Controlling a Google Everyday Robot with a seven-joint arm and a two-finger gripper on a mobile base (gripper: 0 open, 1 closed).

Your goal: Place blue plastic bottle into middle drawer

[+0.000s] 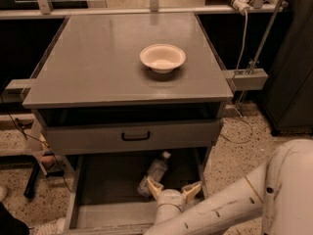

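Grey cabinet (pixel 107 62) filled the middle of the view, flat top running toward 12 o'clock. White robot arm (pixel 230 212) came in from 5 o'clock, fat rounded joint at the right edge, forearm reaching toward 6 o'clock. Middle drawer (pixel 110 190) was pulled out at 6 o'clock under the cabinet, with a plain grey floor and low side walls. Above it, just below centre, sat a grey drawer front (pixel 88 140), pulled out only slightly, with a small black handle (pixel 135 136) in its middle. Cream bowl (pixel 162 58) sat upright on the cabinet top at 12 o'clock from centre, well apart from everything else. Bottle (pixel 155 170) lay on its side inside the middle drawer, on the floor right of the middle, white cap pointing to about 1 o'clock, base toward 7 o'clock. Gripper (pixel 173 190) was down in the same drawer, at 5 o'clock from the bottle, its two tan fingers (pixel 154 186) spread wide and pointing to 12 o'clock, nothing held between them. The left finger sat right beside the bottle's base; could not tell whether it touched. Speckled floor (pixel 234 151) showed at 4 o'clock.
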